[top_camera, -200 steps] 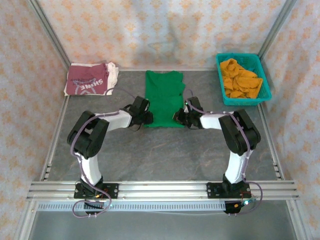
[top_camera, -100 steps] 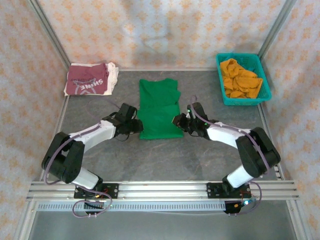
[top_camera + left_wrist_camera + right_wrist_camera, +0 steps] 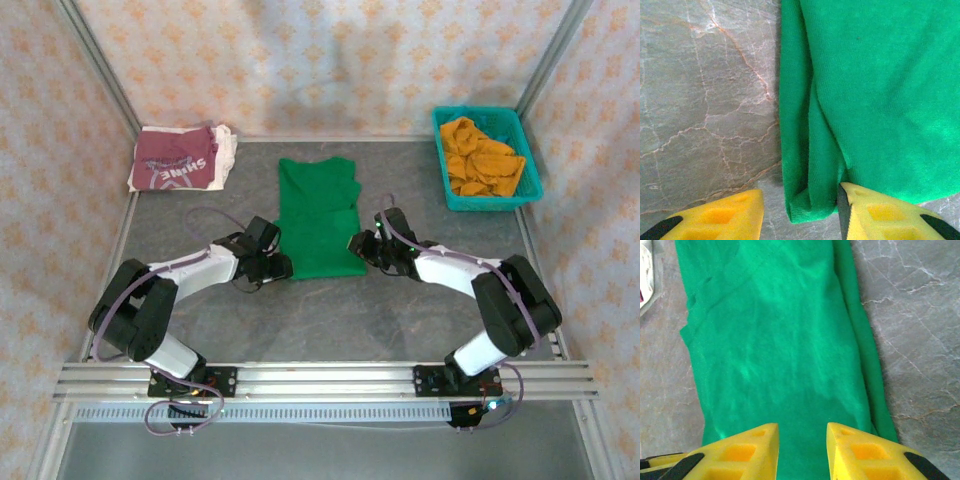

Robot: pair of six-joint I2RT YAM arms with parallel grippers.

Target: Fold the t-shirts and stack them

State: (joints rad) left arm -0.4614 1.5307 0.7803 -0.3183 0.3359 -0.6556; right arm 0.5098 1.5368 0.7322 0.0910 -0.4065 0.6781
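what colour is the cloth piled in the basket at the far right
Orange-yellow: the cloth lies bunched in the teal basket. The top external view shows it best.

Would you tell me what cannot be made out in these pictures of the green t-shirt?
Top view: white lettering on the folded maroon t-shirt, too small to read.
Top view: orange cloth heaped in the teal mesh basket, piece count unclear.
Right wrist view: near hem of the bright green t-shirt, hidden by the right gripper and bottom edge.

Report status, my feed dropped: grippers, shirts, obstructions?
Left gripper open, straddling near-left corner of green t-shirt. Right gripper open over its near-right edge. Shirt flat, folded lengthwise; maroon t-shirt far left. Teal basket far right, not obstructing.
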